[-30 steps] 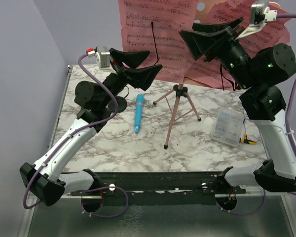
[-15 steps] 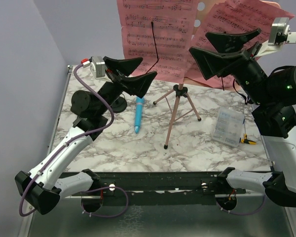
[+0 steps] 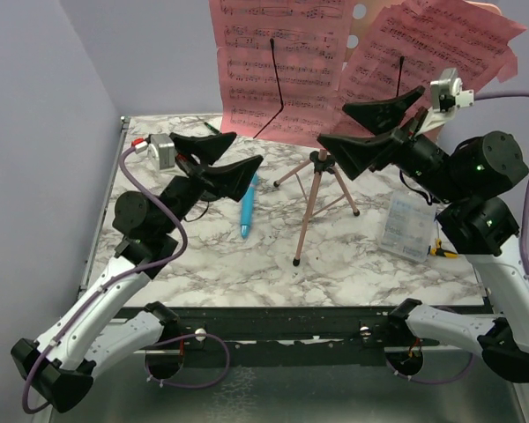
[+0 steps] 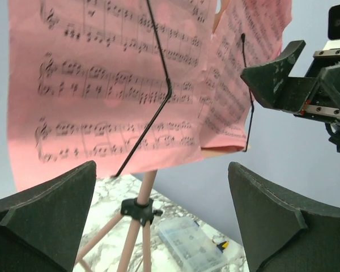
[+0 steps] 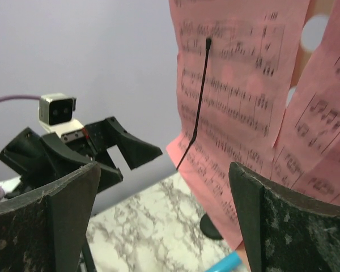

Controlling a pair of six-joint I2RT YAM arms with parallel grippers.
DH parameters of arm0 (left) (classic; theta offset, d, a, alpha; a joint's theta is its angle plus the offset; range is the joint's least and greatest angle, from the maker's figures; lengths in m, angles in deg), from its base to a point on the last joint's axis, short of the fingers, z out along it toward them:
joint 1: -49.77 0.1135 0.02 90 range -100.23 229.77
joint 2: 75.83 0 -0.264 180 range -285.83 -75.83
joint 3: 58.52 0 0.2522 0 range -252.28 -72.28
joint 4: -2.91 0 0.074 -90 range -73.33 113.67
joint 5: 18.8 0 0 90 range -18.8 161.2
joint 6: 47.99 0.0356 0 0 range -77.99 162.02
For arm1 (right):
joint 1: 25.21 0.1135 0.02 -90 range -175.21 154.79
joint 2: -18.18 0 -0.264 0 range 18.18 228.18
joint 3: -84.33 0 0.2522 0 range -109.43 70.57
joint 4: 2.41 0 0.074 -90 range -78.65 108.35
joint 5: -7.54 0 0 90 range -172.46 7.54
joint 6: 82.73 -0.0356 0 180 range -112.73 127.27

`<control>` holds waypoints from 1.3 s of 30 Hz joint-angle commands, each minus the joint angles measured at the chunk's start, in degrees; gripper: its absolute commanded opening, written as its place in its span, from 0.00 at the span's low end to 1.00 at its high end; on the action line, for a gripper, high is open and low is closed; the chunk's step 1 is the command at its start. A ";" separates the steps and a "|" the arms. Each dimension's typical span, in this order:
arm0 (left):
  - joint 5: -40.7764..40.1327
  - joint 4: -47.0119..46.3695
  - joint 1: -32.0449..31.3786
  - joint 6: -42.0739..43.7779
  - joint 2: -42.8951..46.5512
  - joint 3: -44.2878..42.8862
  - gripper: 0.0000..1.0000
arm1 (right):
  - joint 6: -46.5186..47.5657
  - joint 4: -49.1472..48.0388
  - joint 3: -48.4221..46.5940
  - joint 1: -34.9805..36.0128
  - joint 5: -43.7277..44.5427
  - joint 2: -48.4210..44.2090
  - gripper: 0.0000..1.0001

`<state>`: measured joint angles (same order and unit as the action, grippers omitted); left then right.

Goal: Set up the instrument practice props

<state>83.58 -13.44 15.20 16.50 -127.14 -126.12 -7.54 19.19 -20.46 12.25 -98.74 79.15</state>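
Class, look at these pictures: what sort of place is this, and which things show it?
Most likely a robot test bench, not a music room: two robot arms mounted at a marble-patterned table, plain lilac walls close around it, and a music stand holding pink sheet-music pages.

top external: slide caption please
Open left gripper and right gripper flank a pink music stand bearing two sheet-music pages; light-blue stick on table.

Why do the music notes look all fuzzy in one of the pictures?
Right wrist view: the right page sits very close to the lens, so its notes smear, while the left page reads clearer. Left wrist view: notes on both are soft but legible. Top view: sharpest, evenly lit, no glare on the paper.
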 commanded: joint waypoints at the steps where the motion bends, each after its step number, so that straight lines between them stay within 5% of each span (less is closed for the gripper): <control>1: -4.43 6.59 -0.15 2.45 5.55 4.73 0.99 | 1.61 2.89 4.72 0.17 -5.82 -3.67 1.00; 17: -18.11 16.66 -0.15 -3.18 17.69 28.35 0.99 | 1.65 4.87 34.69 0.17 -21.14 -15.20 1.00; 29: -24.86 10.51 -0.15 -7.08 16.81 38.19 0.99 | -4.92 -0.18 59.42 0.24 -3.80 -20.53 1.00; 39: -25.57 11.18 -0.11 -4.23 8.41 36.77 0.99 | -7.74 -0.68 61.49 0.17 9.13 -17.81 1.00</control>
<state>60.08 -1.33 15.18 10.51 -115.36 -88.46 -13.33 20.39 41.29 12.25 -97.07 60.09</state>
